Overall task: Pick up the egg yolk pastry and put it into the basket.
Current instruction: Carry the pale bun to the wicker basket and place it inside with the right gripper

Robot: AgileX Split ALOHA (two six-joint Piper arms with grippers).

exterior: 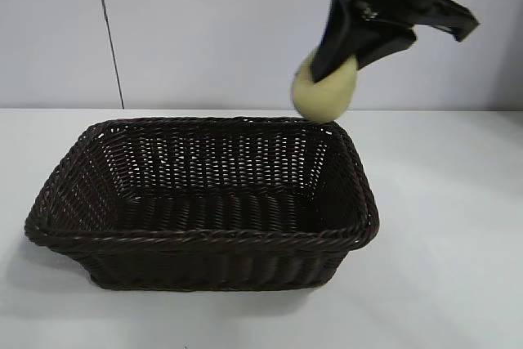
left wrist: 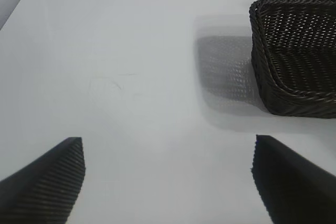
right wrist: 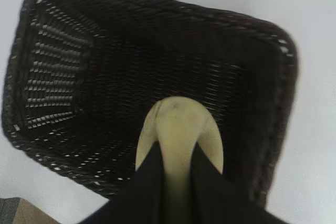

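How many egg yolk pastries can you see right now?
1. The egg yolk pastry is held in the right gripper, in the air above the wicker basket's far right corner. None show inside the basket.

A white table (exterior: 458, 226) meets a pale wall (exterior: 204, 30) behind it.

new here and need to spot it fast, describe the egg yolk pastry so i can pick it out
Start at the large dark brown woven wicker basket on the white table. Above its far right corner hangs the right gripper, its black fingers shut on a small, pale cream-yellow, rounded dough-like lump: the egg yolk pastry. It is the only pale, smooth, rounded thing here, held in the air.
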